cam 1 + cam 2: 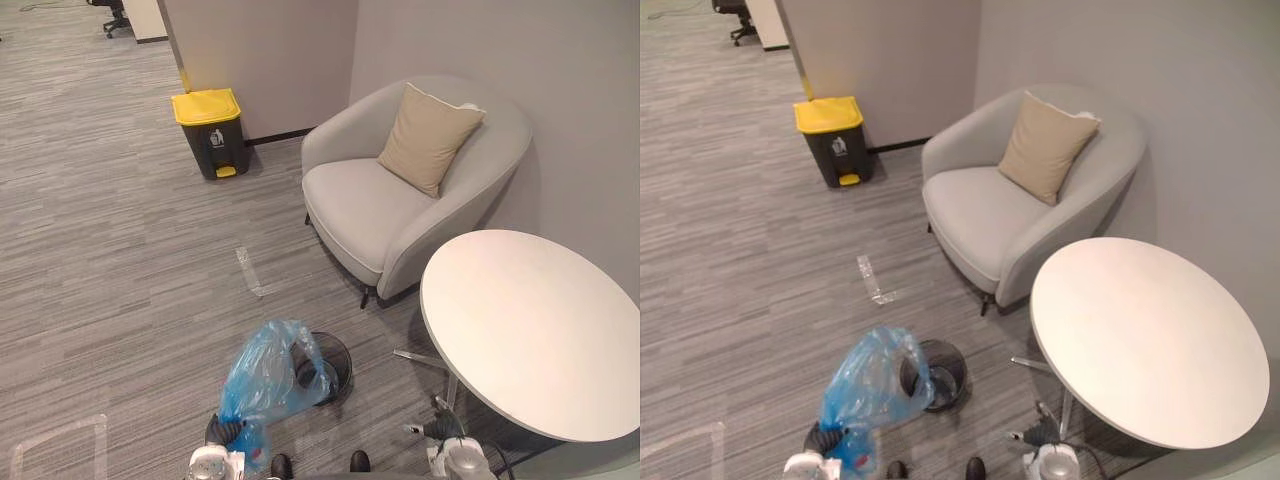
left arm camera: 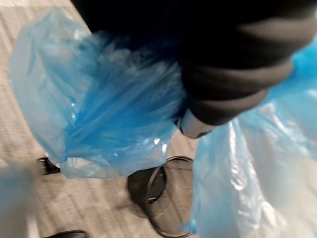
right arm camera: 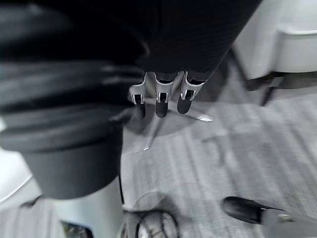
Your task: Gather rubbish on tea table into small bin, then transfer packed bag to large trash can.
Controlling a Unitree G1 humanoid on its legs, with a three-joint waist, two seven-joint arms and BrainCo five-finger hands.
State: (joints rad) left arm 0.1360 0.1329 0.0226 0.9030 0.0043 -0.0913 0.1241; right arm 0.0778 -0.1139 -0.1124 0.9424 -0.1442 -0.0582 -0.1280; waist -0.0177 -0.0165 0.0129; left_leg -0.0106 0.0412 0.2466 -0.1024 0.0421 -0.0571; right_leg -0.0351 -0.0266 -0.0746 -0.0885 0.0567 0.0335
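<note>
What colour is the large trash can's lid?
Yellow; the lid shows best in left eye view.

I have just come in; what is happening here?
A blue bag hangs from the robot's left hand, by the small black bin on the floor near the round white table. Its right hand hangs low, fingers relaxed, holding nothing. The large yellow-lidded trash can stands far off by the wall, lid shut.
</note>
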